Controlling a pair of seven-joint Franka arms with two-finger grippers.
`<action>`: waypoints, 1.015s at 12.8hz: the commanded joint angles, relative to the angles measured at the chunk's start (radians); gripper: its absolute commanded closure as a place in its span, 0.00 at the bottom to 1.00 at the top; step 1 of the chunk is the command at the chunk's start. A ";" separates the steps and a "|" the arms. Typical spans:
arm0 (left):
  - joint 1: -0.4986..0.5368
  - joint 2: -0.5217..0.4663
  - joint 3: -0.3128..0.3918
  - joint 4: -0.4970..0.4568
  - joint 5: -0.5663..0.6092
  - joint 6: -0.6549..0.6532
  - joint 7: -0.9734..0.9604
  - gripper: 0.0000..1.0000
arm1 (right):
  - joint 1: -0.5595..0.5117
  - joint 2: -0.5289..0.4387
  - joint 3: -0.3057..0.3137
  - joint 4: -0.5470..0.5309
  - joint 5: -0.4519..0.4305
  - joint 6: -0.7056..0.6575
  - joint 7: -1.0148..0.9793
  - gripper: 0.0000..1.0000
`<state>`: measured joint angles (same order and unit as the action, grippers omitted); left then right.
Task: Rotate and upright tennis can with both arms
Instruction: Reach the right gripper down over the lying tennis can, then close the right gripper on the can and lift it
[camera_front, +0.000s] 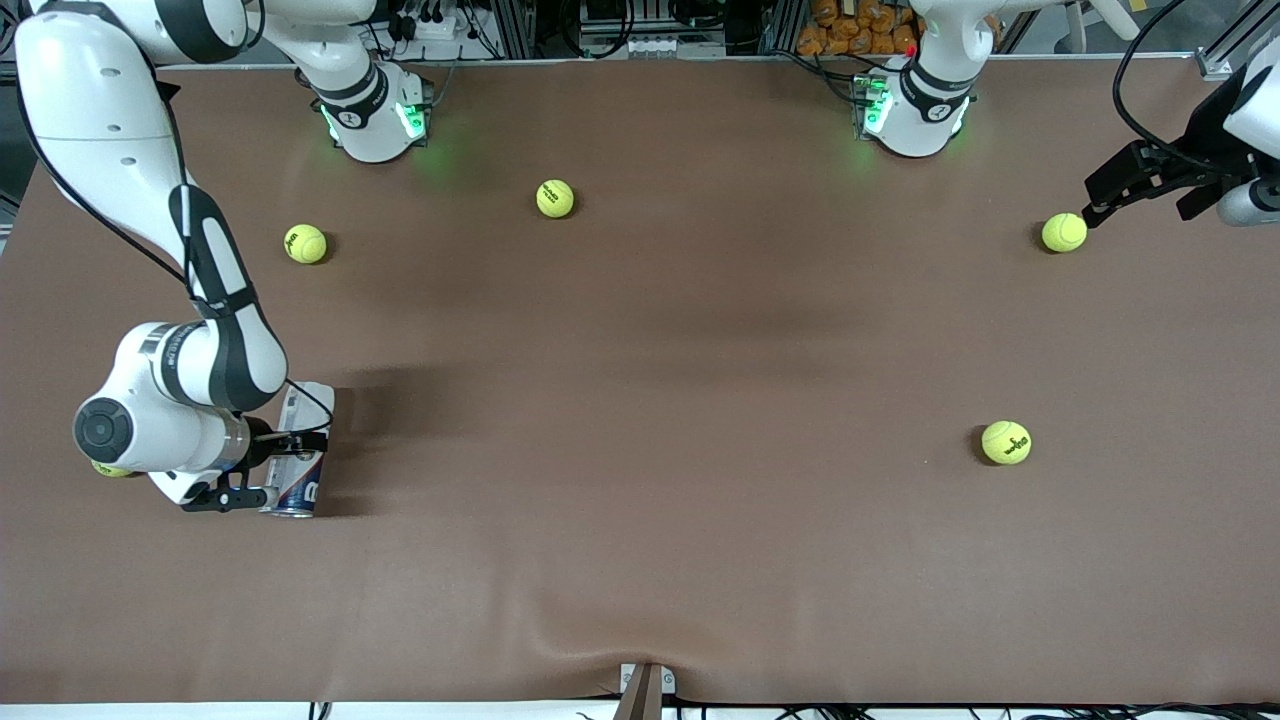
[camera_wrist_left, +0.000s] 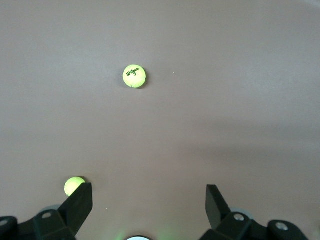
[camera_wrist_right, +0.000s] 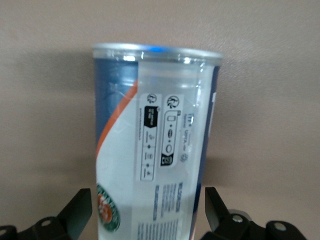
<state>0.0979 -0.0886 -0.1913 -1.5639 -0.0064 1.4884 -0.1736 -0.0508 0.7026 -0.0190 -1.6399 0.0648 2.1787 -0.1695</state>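
Tennis can (camera_front: 300, 462) lying flat on table (camera_front: 640, 420) at right arm's end, between spread right claw (camera_front: 272, 464), not yet pinched. Left claw (camera_front: 1110, 195) spread, waiting over ball (camera_front: 1063, 232).

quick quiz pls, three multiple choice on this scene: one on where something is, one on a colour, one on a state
1. Where is the tennis can?
a) in the middle of the table
b) toward the right arm's end, between the right gripper's jaws
c) beside the left arm's base

2. What colour is the table cover?
a) brown
b) green
c) white

3. How are the left gripper's jaws?
a) shut on a ball
b) shut on the can
c) open, with nothing between them

Answers:
1 b: the tennis can lies inside the right gripper.
2 a: the table is brown all over.
3 c: the left gripper, waiting over the left arm's end, shows bare table between its jaws.
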 joint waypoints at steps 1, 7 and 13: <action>0.002 0.009 -0.005 0.019 0.003 -0.016 0.025 0.00 | -0.001 0.029 0.004 0.028 0.007 -0.004 -0.019 0.00; -0.001 0.015 -0.007 0.019 0.003 -0.016 0.019 0.00 | -0.006 0.044 0.004 0.029 0.010 -0.002 -0.051 0.00; -0.003 0.018 -0.007 0.019 0.003 -0.014 0.019 0.00 | 0.003 0.041 0.004 0.044 0.000 -0.004 -0.106 0.32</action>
<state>0.0952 -0.0780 -0.1949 -1.5639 -0.0064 1.4884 -0.1736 -0.0502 0.7290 -0.0184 -1.6294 0.0643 2.1808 -0.2319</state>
